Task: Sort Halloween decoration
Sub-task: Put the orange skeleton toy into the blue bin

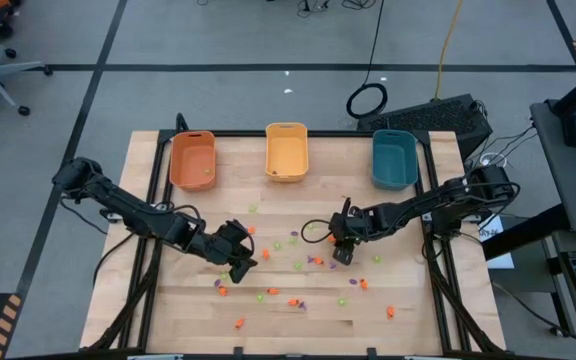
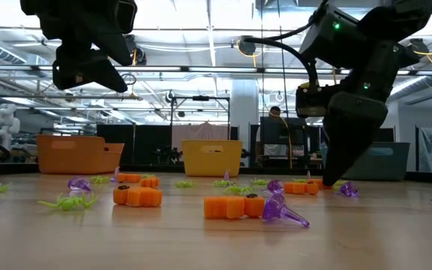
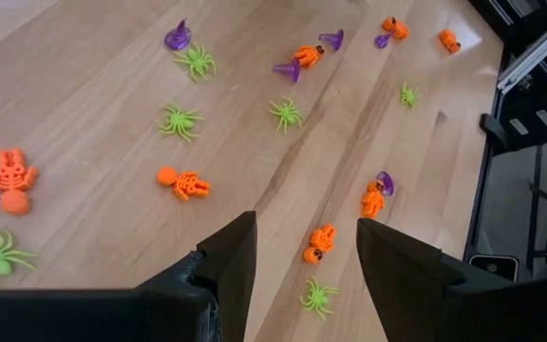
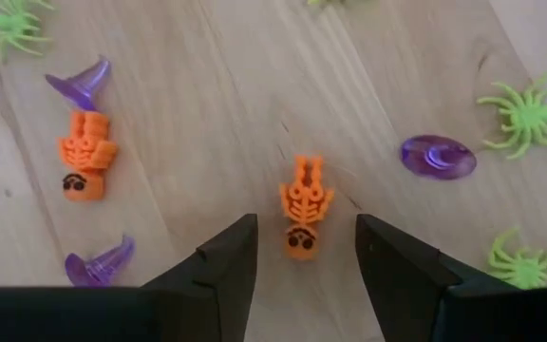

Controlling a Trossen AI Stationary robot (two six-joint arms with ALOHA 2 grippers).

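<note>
Small orange skeletons, green spiders and purple witch hats lie scattered on the wooden table (image 1: 168,300). My right gripper (image 4: 304,226) is open and low over the table's middle (image 1: 343,252). It slants down, and one orange skeleton (image 4: 304,211) lies flat just ahead of the gap between its fingers. My left gripper (image 3: 304,228) is open and held higher, left of centre (image 1: 236,262). Another orange skeleton (image 3: 319,243) and a green spider (image 3: 318,296) lie on the table below its gap. In the low view the right gripper's fingers (image 2: 341,161) reach down close to the tabletop.
Three bins stand along the far edge: orange (image 1: 192,160), yellow (image 1: 287,152) and teal (image 1: 394,160). Purple hats (image 4: 82,84) (image 4: 438,157), a second orange skeleton (image 4: 84,157) and green spiders (image 4: 530,114) lie around the right gripper. More trinkets lie toward the near edge (image 1: 273,292).
</note>
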